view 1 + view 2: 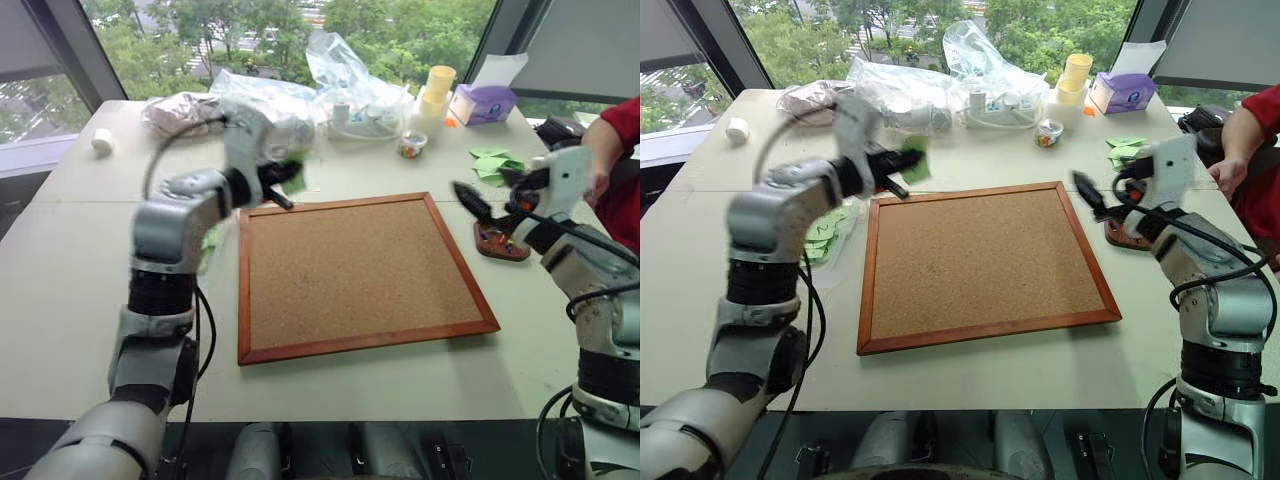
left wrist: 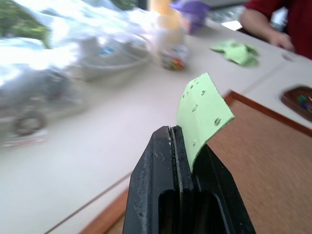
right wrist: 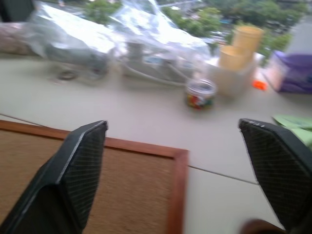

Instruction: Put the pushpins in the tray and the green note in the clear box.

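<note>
My left gripper is shut on the green note, a light green square with small dark marks, and holds it in the air over the far left corner of the corkboard. The clear box lies left of the board, under my left forearm, with green paper in it. My right gripper hangs open and empty just above the small reddish-brown tray off the board's right edge. Small coloured pushpins lie in the tray.
Clear plastic bags, yellow cups, a small jar of coloured pins and a purple tissue box line the far side. A heap of green paper pieces lies behind the tray. A person's red sleeve is at the right.
</note>
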